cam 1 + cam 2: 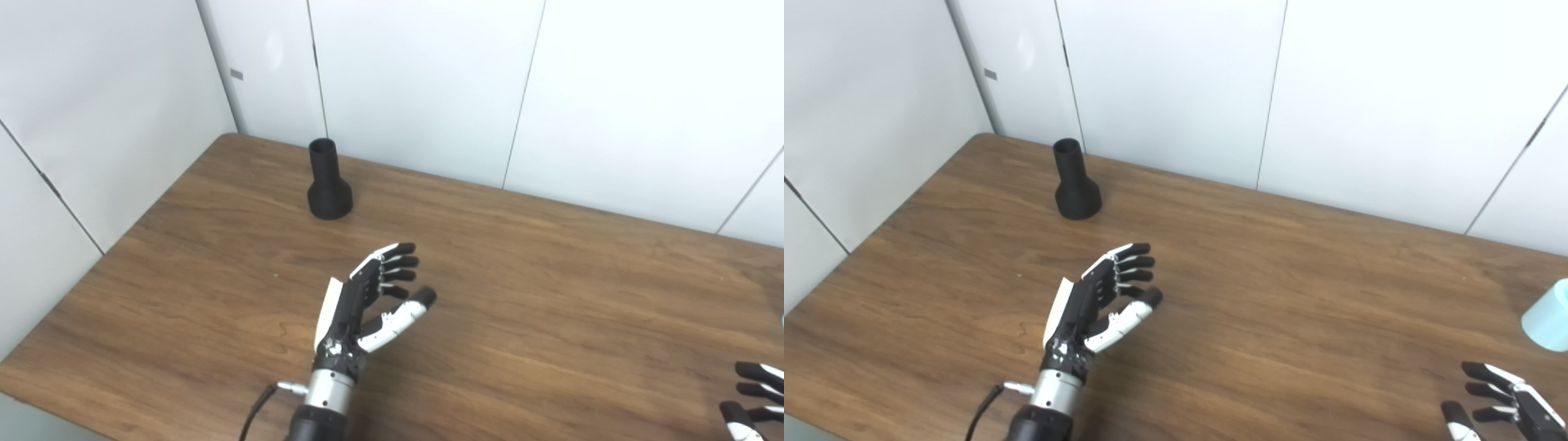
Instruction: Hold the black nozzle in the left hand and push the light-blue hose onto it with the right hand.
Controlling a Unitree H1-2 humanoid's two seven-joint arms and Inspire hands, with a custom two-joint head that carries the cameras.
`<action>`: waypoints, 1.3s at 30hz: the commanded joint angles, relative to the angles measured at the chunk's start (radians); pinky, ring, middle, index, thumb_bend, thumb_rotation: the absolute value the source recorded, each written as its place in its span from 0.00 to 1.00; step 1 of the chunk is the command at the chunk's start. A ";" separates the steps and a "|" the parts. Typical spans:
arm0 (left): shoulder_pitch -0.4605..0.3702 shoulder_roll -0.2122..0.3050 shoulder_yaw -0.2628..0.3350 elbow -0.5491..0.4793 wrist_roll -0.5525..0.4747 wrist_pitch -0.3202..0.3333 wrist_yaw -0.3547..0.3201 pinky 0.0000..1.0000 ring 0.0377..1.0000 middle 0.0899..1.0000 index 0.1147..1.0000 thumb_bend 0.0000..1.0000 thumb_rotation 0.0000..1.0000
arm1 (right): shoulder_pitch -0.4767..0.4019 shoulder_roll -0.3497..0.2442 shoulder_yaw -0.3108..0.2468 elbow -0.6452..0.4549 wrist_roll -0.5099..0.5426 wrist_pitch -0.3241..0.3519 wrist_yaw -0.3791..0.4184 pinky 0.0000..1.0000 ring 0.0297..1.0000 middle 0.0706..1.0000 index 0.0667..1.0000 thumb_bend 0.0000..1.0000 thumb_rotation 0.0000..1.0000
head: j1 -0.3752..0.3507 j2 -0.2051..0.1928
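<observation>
**Both hands empty, nozzle and hose apart on the table**

The black nozzle [329, 181] stands upright on its wide base near the far left corner of the wooden table [527, 288], narrow mouth up, close to the white wall [416, 79]. The left hand [367, 303] hovers over the table nearer the robot, well short of the nozzle, palm turned inward, fingers spread and holding nothing. The light-blue hose [1548, 316] shows only as a pale end at the right edge of the right eye view. The right hand [1497, 398] sits low at the bottom right, near the hose but not touching it, fingers apart and empty.
</observation>
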 commanded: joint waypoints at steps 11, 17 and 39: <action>-0.057 0.123 0.180 0.105 0.028 -0.076 0.075 0.84 0.88 0.88 0.93 0.90 0.39 | -0.056 -0.039 -0.020 0.050 -0.007 -0.069 -0.027 0.25 0.41 0.67 0.67 0.31 0.69 | 0.052 -0.020; -0.113 0.119 0.228 0.162 0.043 -0.099 0.132 0.86 0.91 0.91 0.94 0.87 0.34 | -0.074 -0.048 -0.026 0.087 0.013 -0.082 -0.025 0.22 0.36 0.64 0.67 0.34 0.71 | 0.075 -0.029; -0.376 0.273 0.174 0.314 0.110 0.284 0.013 0.83 0.94 1.00 1.00 1.00 0.39 | -0.087 -0.047 -0.023 0.105 0.035 -0.077 -0.019 0.16 0.29 0.60 0.65 0.43 0.82 | 0.075 -0.035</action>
